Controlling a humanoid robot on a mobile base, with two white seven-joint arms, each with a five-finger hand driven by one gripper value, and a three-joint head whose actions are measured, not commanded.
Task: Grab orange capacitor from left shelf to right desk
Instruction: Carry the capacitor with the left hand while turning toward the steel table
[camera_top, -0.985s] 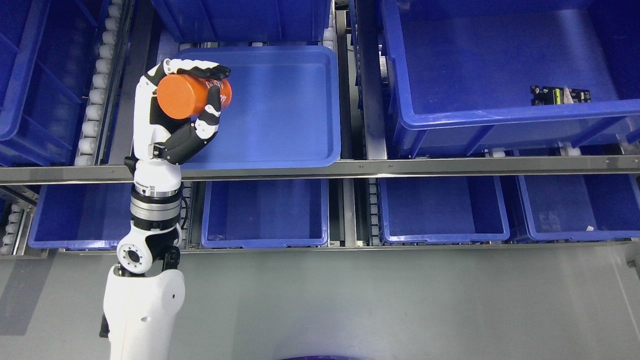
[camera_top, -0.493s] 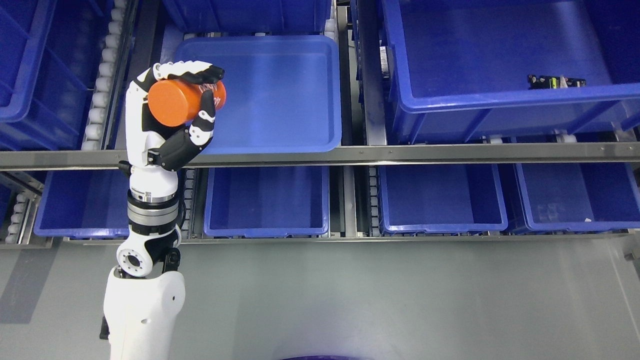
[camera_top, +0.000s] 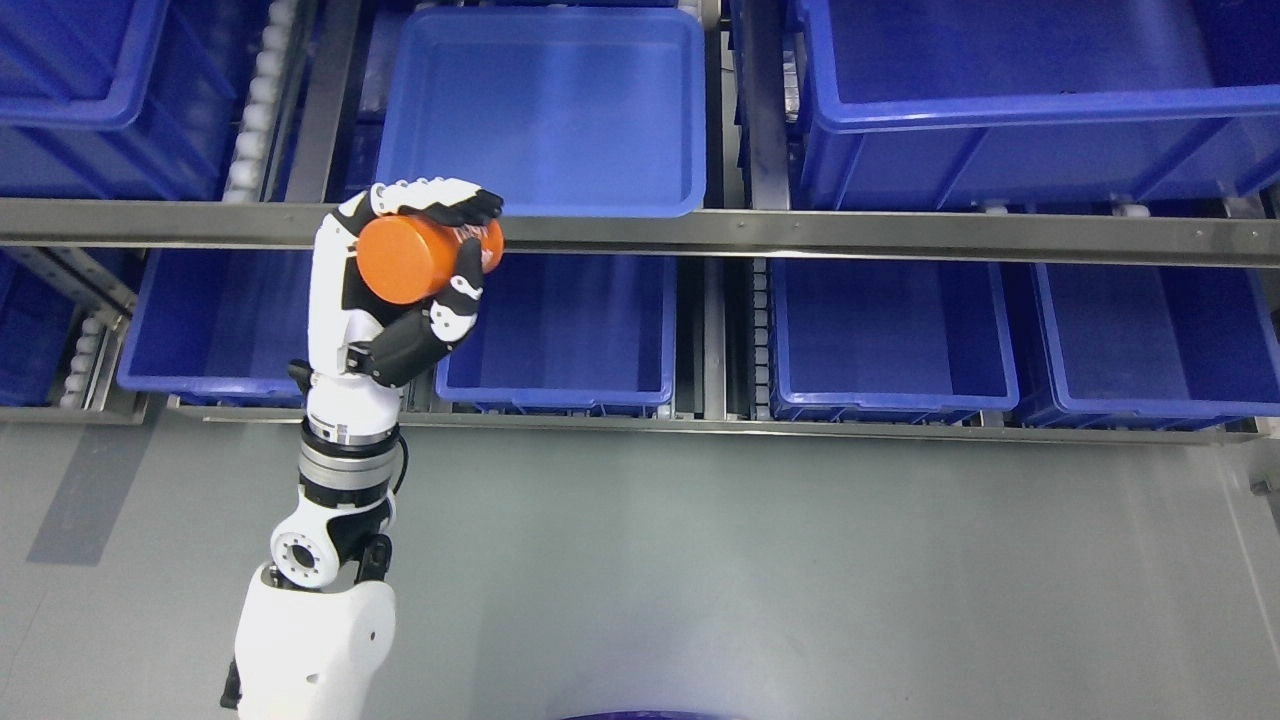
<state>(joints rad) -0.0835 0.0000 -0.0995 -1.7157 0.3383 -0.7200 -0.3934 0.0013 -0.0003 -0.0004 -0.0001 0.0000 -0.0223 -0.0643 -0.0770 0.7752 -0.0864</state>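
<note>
Your robot's left hand (camera_top: 400, 270) holds the orange capacitor (camera_top: 415, 258) aloft in front of the shelf (camera_top: 900, 235), its arm rising from the lower left of the head view. The fingers (camera_top: 445, 200) curl over the top of the cylinder while the thumb presses up against its near side, so the part is pinched between them, lying on its side with one flat round end turned toward the camera. The capacitor hangs level with the steel front rail of the upper shelf tier, clear of every bin and touching nothing but the hand. Just behind and above it sits a shallow blue tray (camera_top: 690, 120) on the upper tier; below and to its right, a deeper blue bin (camera_top: 560, 395) stands on the lower tier. More blue bins line both tiers to left and right. Grey floor (camera_top: 800, 570) fills the lower half of the view. You see no right arm anywhere in the picture.
</note>
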